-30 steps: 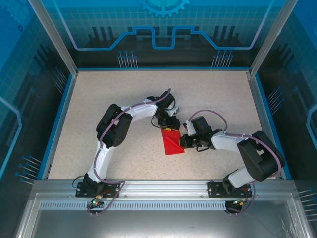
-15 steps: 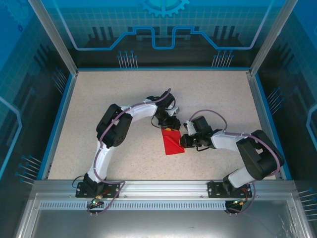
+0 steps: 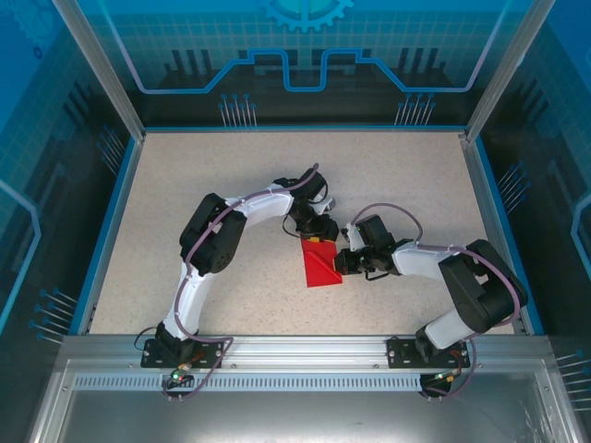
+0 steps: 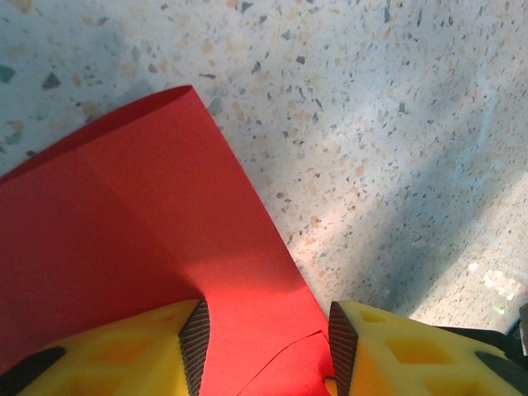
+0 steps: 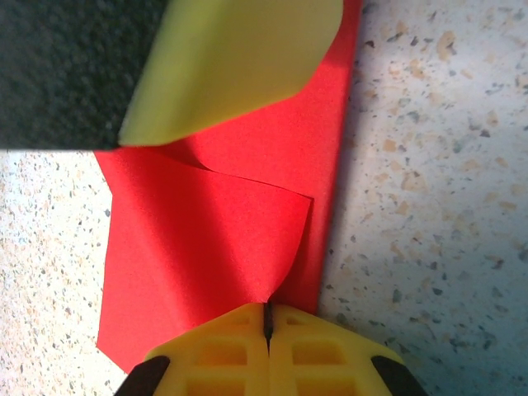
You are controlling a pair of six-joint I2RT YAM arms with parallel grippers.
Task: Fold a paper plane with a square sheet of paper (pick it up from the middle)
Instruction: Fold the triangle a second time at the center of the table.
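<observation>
Location: square sheet of paper (image 3: 319,269), part-folded, mid-worktop (image 3: 185,185), long axis near-to-far. Left pincer (image 3: 318,239) at its far end, jaws apart astride it. Right pincer (image 3: 341,265) at its right edge, clamped on a raised flap.

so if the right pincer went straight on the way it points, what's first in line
The red paper right at the right pincer's tips; past it, probably the left pincer's yellow finger, though depth is unclear.
</observation>
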